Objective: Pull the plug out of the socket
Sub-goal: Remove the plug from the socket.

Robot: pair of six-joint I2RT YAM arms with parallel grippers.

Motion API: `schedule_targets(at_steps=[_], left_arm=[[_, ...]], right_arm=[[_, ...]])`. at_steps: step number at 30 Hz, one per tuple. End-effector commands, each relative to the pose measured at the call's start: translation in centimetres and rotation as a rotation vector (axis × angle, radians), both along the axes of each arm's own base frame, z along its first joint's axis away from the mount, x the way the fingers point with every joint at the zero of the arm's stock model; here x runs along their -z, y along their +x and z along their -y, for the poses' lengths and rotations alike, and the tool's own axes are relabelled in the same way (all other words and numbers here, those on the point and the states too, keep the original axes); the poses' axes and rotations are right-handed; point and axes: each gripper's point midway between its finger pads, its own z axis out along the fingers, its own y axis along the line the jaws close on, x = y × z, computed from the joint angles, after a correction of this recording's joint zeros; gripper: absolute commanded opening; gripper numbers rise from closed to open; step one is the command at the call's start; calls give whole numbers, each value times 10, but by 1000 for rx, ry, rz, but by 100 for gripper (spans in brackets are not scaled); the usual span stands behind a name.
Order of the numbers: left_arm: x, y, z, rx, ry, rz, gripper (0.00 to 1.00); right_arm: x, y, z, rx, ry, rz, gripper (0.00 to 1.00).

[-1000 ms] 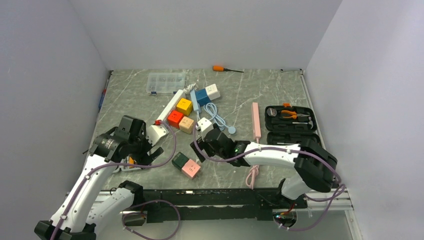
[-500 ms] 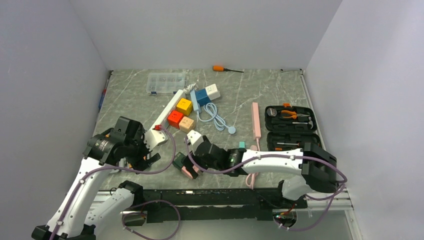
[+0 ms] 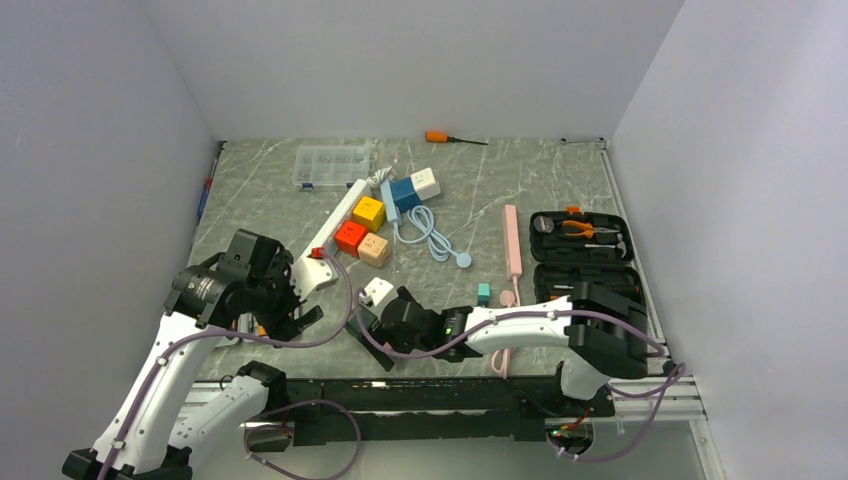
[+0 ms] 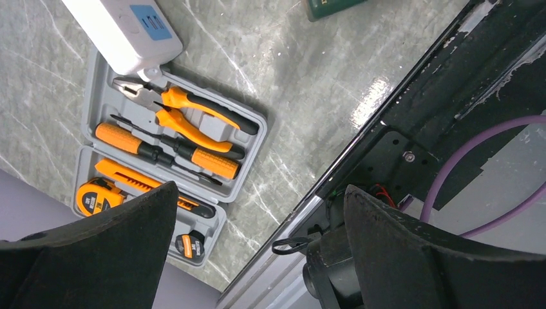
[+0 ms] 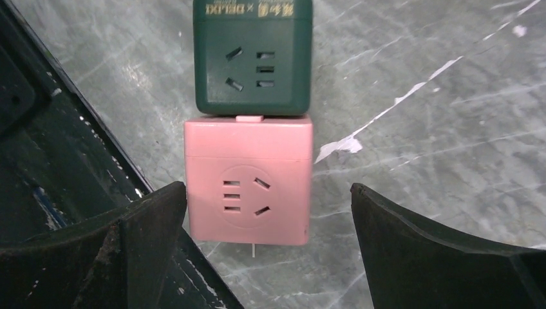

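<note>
Your right hand (image 5: 267,215) hangs low over the near edge of the marble bench (image 5: 425,90). Its two dark fingers (image 5: 148,225) are spread wide apart and hold nothing. Between them, in the right wrist view, lies the task's pair: a pink adapter cube (image 5: 248,193) butted end to end against a dark green adapter cube (image 5: 252,58), with a small pink tab showing at the seam. Both lie face up with their socket holes showing. The pink cube sits off centre in the gap, just beside one finger and well clear of the other. You cannot tell whether that near finger touches it. From above, the right arm reaches across to the left and its hand covers most of the pink cube, but part of the green cube still shows in that view.

Your left hand (image 4: 257,193) is also spread open and empty. It hovers off to the left over a grey tool case (image 4: 103,96) of orange-handled tools, beside the end of a white power strip (image 4: 122,32), well apart from the cubes.

This looks like the approach step: the right hand is lined up, but no grip is made. Next you likely need to shift sideways so the pink cube sits centred. Then lower, close on its sides, and pull straight away from the green cube. The green cube appears to lie loose, so it may drag along unless the left hand steadies it.
</note>
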Motion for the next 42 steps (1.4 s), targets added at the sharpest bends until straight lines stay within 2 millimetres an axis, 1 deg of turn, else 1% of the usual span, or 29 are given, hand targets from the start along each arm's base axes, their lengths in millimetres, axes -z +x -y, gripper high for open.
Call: schedule_targets(at_steps=[1,4,7,10,12,14,19,22,26,28,30,31,32,35,37,42], left_arm=[[-2,-1,8,34,-44,3,99],[-2,1,7,40,-29,6,99],[-7,6,9,35,-47,45,99],[-13,13,9,16,-65,112,99],[-16,14,11,43,-81,166,99],[-18,9,15,93,-115,223,99],[-12,-5,21,191,-141,246,99],[-8,-11,22,258,-139,256,99],[-13,-17,30,348,-172,336,99],[-14,-21,33,410,-177,378,99],[-15,-24,35,463,-176,421,99],[-15,-25,36,490,-172,440,99],[-14,-26,36,516,-165,457,99],[-11,-30,37,587,-147,489,99],[-9,-32,39,641,-134,511,99],[-14,-28,45,783,-88,651,99]], right_arm=[[-3,-5,-25,-14,53,10,100],[3,-4,-31,-9,48,9,100],[10,-2,-33,4,35,17,99],[16,1,-32,21,27,30,96],[21,2,-33,21,18,33,94],[25,3,-33,20,11,36,91],[33,3,-33,12,4,40,85],[38,2,-35,1,-6,37,75],[40,1,-35,-11,-20,34,51],[36,0,-35,-20,-17,36,40],[31,-1,-34,-33,-14,36,25],[26,-2,-35,-42,-9,36,14],[23,-3,-34,-46,-9,38,1],[6,-3,-31,-56,8,42,0],[-8,-7,-31,-76,38,35,0],[-46,-12,-27,-130,115,-10,0]])
